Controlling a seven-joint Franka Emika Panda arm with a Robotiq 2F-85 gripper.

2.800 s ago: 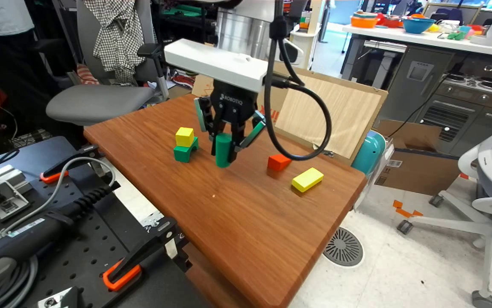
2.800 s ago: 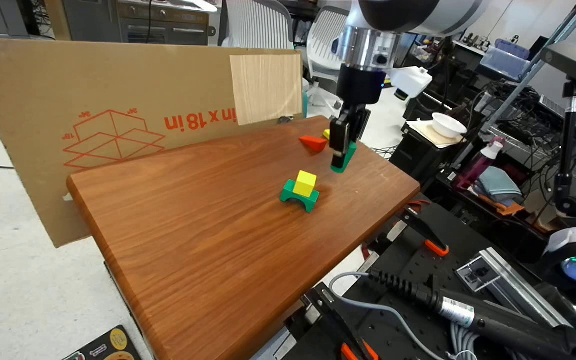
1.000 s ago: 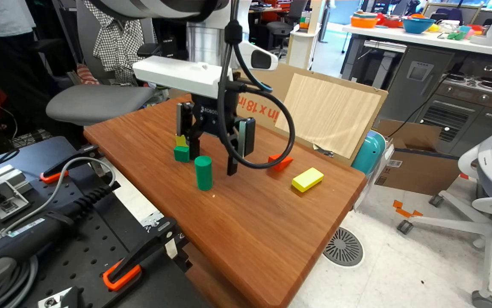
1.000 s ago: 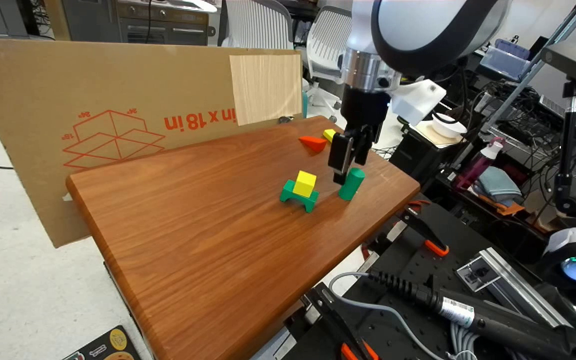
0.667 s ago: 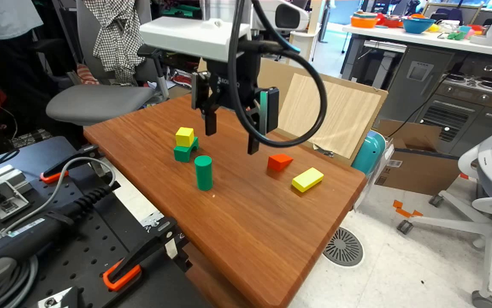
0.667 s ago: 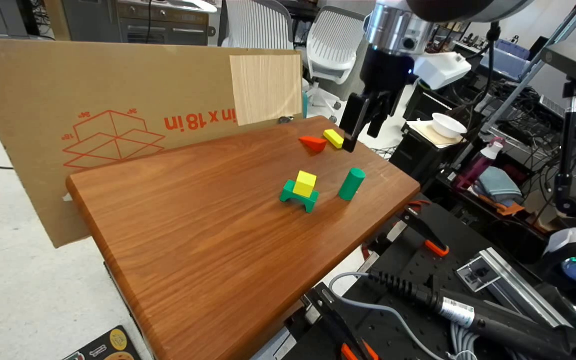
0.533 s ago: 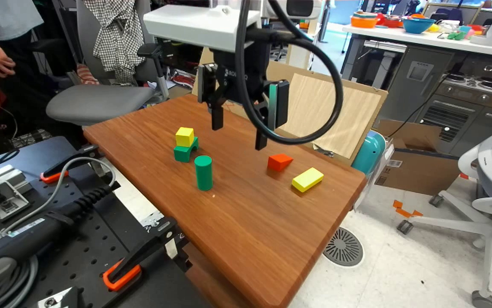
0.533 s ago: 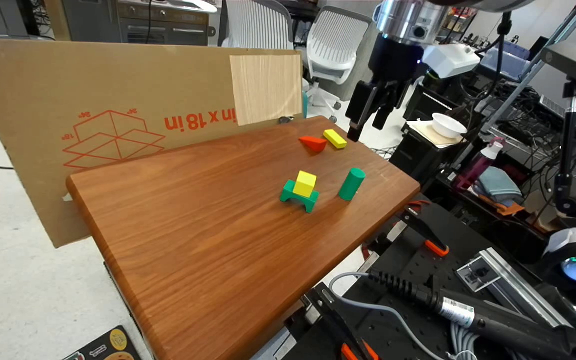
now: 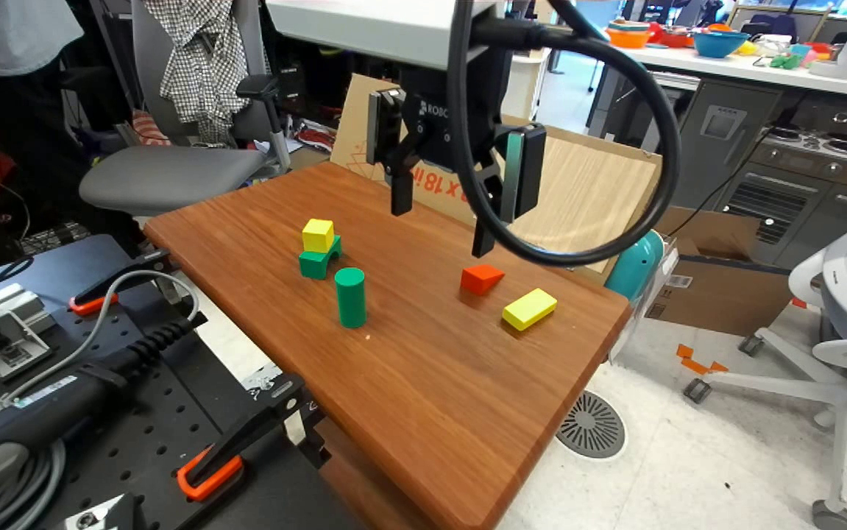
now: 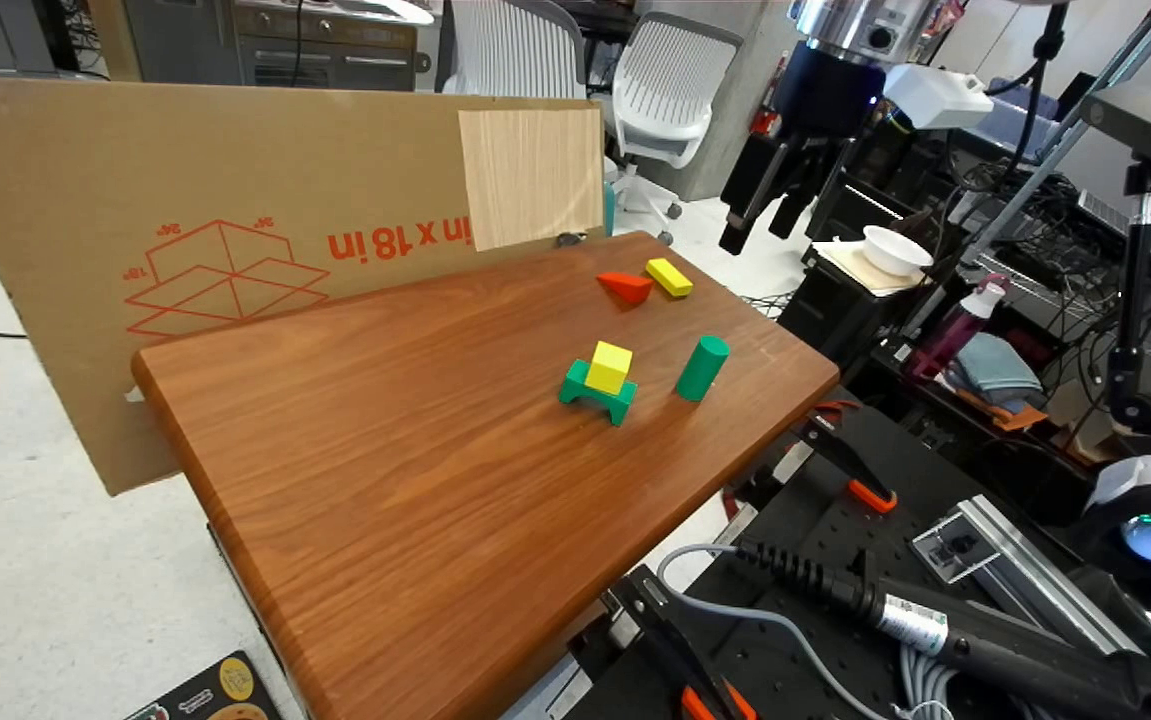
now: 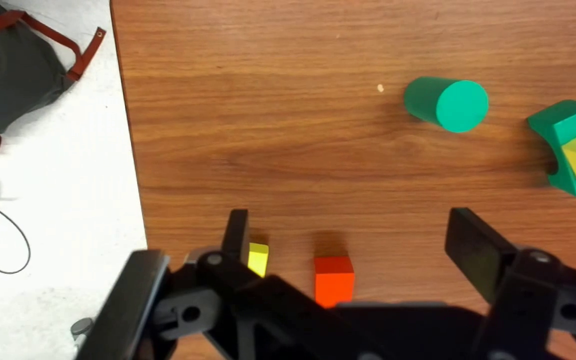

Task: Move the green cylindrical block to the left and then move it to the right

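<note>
The green cylindrical block [image 9: 351, 298] stands upright on the wooden table in both exterior views. In the wrist view the green cylindrical block [image 11: 460, 106] shows its round top, above the level of the fingertips and toward the right. My gripper [image 9: 441, 223] hangs well above the table, apart from the block. Its two fingers are spread wide in the wrist view, where the gripper [image 11: 349, 220] has nothing held between them. Nothing hides the block in any view.
A yellow cube [image 9: 318, 235] rests on a green arch block [image 10: 599, 393] close to the cylinder. A red wedge [image 9: 480, 279] and a yellow bar [image 9: 530, 309] lie farther along the table [image 9: 408, 383]. A cardboard sheet [image 10: 235, 180] stands along one table edge.
Earlier my gripper was shut on the green cylindrical block. It has let go, leaving the block upright on the table, and has risen up and away. The other blocks have stayed put.
</note>
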